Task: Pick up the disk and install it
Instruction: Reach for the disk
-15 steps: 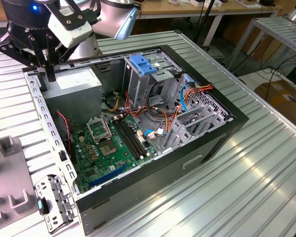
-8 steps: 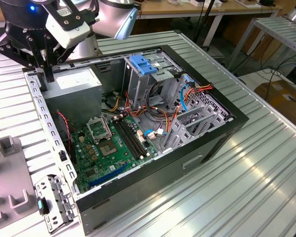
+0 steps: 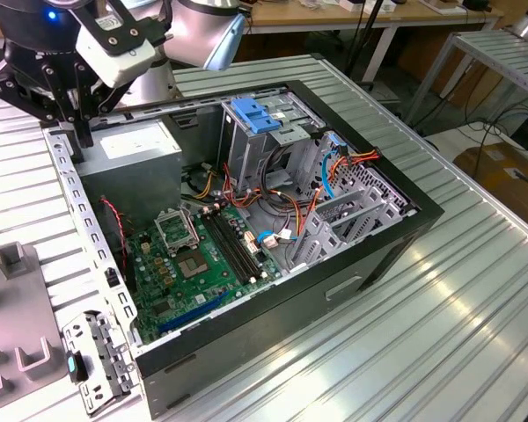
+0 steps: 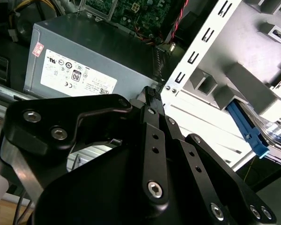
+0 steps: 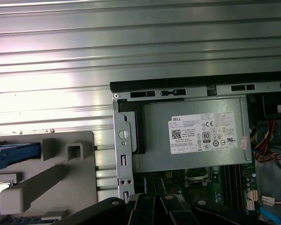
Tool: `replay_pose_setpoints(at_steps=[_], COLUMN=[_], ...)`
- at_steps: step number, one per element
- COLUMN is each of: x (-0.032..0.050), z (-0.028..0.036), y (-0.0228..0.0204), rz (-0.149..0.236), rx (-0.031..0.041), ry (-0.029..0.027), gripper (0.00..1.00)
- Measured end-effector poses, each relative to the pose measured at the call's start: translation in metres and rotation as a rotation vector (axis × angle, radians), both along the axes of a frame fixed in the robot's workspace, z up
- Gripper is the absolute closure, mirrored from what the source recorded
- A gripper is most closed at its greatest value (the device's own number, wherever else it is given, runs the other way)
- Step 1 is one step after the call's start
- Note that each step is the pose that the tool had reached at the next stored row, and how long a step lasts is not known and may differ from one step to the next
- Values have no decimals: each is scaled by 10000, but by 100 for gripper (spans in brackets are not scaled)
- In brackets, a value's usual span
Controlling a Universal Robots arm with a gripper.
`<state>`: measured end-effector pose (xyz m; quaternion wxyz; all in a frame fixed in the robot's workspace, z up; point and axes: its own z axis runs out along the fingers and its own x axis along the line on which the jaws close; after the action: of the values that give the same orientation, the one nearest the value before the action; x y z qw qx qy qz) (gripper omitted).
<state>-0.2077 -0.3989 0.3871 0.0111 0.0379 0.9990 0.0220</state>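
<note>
The pincer [image 4: 153, 96] is hung over the power supply [image 4: 84, 70] corner, and it's closed. The disk [image 4: 248, 126] is parked well apart, off to the pincer's side, in a grey holder [image 4: 239, 82]. It's probably stiff, weighty and fragile, so best gripped by the blue carrier edges.

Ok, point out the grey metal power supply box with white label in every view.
Exterior view: the power supply box fills a corner of the black computer case, toward the exterior view's left.
Second wrist view: the box lies beside the slotted metal rail.
First wrist view: the box meets the case's black edge.
Shared landmark: that rail.
</note>
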Motion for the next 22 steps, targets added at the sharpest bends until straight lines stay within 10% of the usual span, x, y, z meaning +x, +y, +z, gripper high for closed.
replay_pose_setpoints(at_steps=[22], x=[-108], z=[-13], y=[0], rz=[0], rx=[0], ry=[0], gripper=[89])
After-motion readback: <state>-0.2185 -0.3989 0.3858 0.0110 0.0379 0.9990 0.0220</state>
